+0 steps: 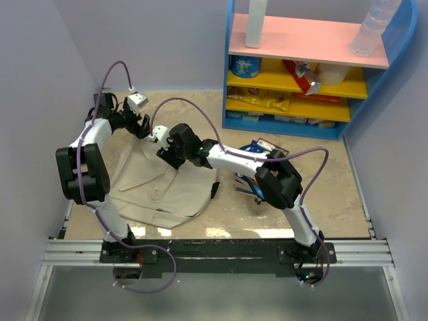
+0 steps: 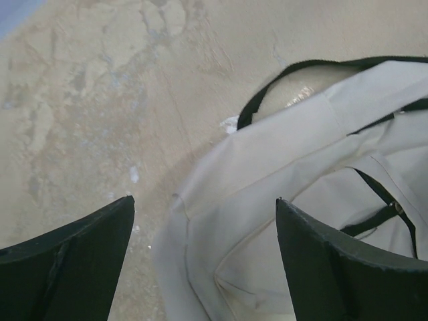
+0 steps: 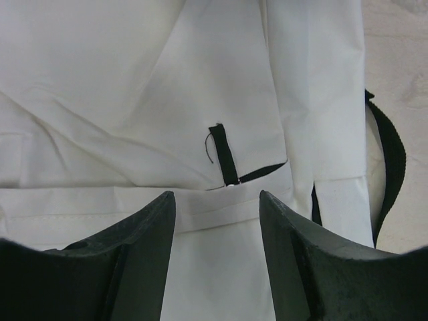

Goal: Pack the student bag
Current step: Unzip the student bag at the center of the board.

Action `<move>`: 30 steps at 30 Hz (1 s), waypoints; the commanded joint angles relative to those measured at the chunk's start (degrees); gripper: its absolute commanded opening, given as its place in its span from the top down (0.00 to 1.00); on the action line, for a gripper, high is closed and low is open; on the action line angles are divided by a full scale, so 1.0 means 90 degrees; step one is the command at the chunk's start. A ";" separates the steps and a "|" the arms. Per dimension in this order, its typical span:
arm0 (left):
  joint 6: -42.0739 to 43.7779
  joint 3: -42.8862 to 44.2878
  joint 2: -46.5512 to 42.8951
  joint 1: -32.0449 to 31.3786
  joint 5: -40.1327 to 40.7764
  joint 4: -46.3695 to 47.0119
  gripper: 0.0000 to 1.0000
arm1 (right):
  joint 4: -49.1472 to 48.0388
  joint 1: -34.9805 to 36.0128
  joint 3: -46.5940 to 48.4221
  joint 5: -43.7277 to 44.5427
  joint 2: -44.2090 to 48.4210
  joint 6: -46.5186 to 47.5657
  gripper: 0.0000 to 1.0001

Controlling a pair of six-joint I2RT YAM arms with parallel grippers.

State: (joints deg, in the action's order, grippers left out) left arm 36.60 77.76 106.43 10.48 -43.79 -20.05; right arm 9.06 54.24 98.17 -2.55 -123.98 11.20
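Note:
The student bag (image 1: 157, 190) is a beige canvas backpack with black straps, lying flat on the left half of the table. My left gripper (image 1: 138, 125) is open just above its far top edge; the left wrist view shows the bag's corner (image 2: 267, 200) and a black strap (image 2: 281, 80) between the spread fingers. My right gripper (image 1: 167, 155) is open over the bag's upper middle; the right wrist view shows cream fabric (image 3: 134, 87) with a black zipper tab (image 3: 221, 154) just ahead of the fingers. Neither gripper holds anything.
A blue pouch and books (image 1: 257, 150) lie on the table right of the bag, partly under the right arm. A blue shelf unit (image 1: 301, 73) with snacks, a carton and a bottle stands at the back right. Walls close in on the left and the right.

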 commanded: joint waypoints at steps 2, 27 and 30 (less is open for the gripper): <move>-0.0580 0.0159 -0.0176 0.0017 0.0109 0.1036 0.09 | 0.0165 0.0028 0.0888 0.0127 -0.0296 0.0815 0.44; 0.0230 -0.0016 0.0108 0.0291 0.0295 -0.0409 0.11 | 0.1640 0.0038 0.2510 -0.0420 -0.1477 0.1344 0.45; 0.0201 -0.0104 0.0147 0.0291 0.0315 -0.0360 0.14 | 0.1630 0.0038 0.2549 -0.0391 -0.1566 0.1304 0.46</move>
State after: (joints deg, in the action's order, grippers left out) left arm 37.34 78.00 108.01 12.99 -40.66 -24.03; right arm 23.35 54.37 118.19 -5.17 -137.62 23.51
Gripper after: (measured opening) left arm 0.879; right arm 0.547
